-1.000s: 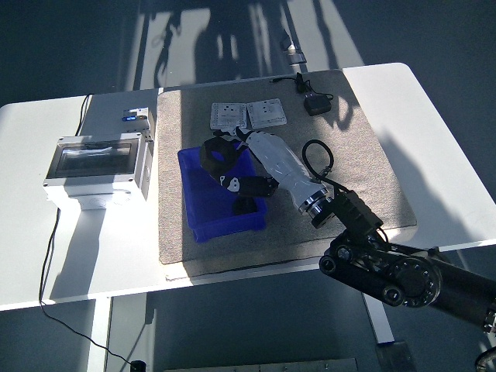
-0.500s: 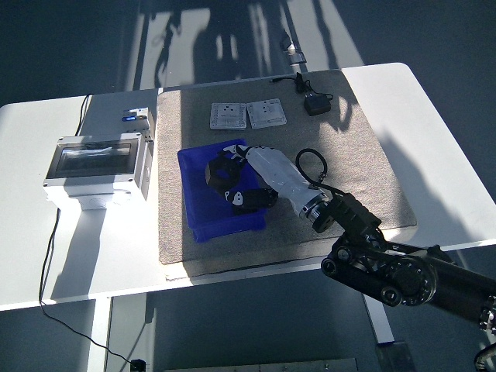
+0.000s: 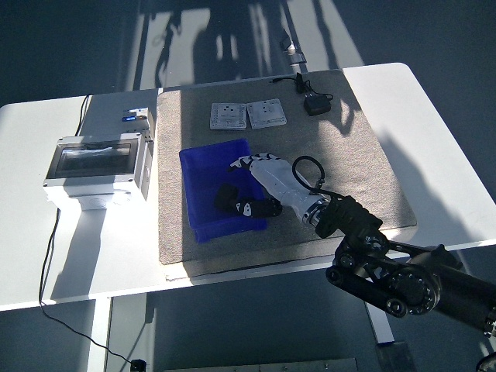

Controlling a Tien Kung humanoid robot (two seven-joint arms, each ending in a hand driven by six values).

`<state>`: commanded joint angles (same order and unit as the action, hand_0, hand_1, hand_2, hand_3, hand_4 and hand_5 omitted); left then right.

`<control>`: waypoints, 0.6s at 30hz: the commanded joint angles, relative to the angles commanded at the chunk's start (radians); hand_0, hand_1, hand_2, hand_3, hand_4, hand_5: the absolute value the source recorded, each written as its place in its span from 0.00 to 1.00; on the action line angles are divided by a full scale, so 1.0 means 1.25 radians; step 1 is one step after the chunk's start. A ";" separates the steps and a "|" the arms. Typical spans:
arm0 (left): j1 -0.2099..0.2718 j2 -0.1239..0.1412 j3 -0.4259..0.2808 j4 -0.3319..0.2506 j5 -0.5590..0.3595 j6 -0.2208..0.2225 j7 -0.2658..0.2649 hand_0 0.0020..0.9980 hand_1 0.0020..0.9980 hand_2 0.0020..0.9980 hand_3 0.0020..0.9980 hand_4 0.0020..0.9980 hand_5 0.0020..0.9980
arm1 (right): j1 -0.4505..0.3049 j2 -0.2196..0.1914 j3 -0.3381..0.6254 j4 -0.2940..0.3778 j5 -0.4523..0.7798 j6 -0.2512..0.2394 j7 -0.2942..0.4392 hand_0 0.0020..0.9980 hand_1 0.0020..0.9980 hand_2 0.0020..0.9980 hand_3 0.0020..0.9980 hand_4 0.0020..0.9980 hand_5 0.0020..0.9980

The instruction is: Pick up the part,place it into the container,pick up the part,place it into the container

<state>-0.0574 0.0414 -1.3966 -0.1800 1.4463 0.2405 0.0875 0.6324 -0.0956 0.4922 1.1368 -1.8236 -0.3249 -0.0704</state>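
Far left there's a grey plastic enclosure box with a clear lid (image 3: 97, 167) sitting on the white table (image 3: 31, 256), nobody touching it.

Moving right, the shallow blue plastic tray (image 3: 203, 167) on the beige felt mat (image 3: 349, 155) is where the action is. A second ago the robot's right hand (image 3: 260, 182) was up over the tray's far edge with a dark ring-shaped thing in its grip; now it has dropped lower and slid back toward the near right corner of the tray. That dark part (image 3: 227, 198) is over the tray floor, right by the thumb. The fingers have opened and let go of it. My guess is this is the drop-off, so one part is about in.

Behind the tray, two white square switch plates (image 3: 248, 115) lie side by side, same as before. If those are the next parts, the hand needs to clear the tray and reach over it.

Further right, a black plug adapter with its cable (image 3: 316, 103) sits at the mat's far corner. Left arm isn't around.
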 joint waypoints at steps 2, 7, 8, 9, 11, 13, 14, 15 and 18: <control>-0.003 0.003 -0.002 0.000 0.003 0.000 0.001 0.62 0.63 0.62 0.62 0.57 0.83 | -0.008 -0.005 0.021 0.014 -0.008 -0.002 -0.006 1.00 0.92 0.92 0.91 0.73 0.23; -0.006 0.008 -0.011 0.000 0.027 -0.001 0.006 0.62 0.63 0.62 0.62 0.57 0.83 | -0.023 -0.015 0.055 0.028 -0.026 -0.031 -0.006 1.00 0.92 0.92 0.91 0.73 0.23; -0.006 0.009 -0.010 0.000 0.028 -0.002 0.006 0.62 0.63 0.62 0.62 0.57 0.84 | -0.031 -0.019 0.069 0.035 -0.021 -0.040 -0.002 1.00 0.91 0.91 0.89 0.76 0.26; -0.006 0.010 -0.009 0.000 0.028 -0.002 0.006 0.62 0.63 0.62 0.62 0.57 0.84 | -0.037 -0.022 0.080 0.041 -0.015 -0.047 0.003 1.00 0.91 0.91 0.89 0.76 0.26; -0.005 0.011 -0.006 0.000 0.024 -0.004 0.006 0.62 0.63 0.62 0.62 0.57 0.84 | -0.061 -0.036 0.113 0.061 0.019 -0.074 0.027 1.00 0.91 0.91 0.89 0.76 0.26; -0.004 0.010 0.001 0.000 0.012 -0.007 0.005 0.62 0.63 0.62 0.62 0.57 0.84 | -0.091 -0.054 0.150 0.086 0.058 -0.100 0.057 1.00 0.91 0.91 0.89 0.76 0.26; -0.003 0.010 0.005 0.000 0.004 -0.009 0.005 0.62 0.63 0.62 0.62 0.58 0.84 | -0.107 -0.064 0.170 0.098 0.080 -0.111 0.073 0.94 0.83 0.87 0.85 0.76 0.24; -0.001 0.009 0.008 0.000 -0.003 -0.010 0.005 0.62 0.63 0.62 0.62 0.58 0.84 | -0.122 -0.075 0.189 0.110 0.101 -0.119 0.087 0.94 0.83 0.87 0.85 0.76 0.24; 0.005 0.007 0.015 0.000 -0.020 -0.013 0.006 0.62 0.63 0.62 0.62 0.58 0.84 | -0.171 -0.107 0.256 0.149 0.171 -0.132 0.132 0.94 0.83 0.87 0.85 0.76 0.24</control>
<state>-0.0508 0.0500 -1.3779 -0.1800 1.4215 0.2237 0.0945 0.4191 -0.2300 0.8122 1.3234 -1.6099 -0.4897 0.0947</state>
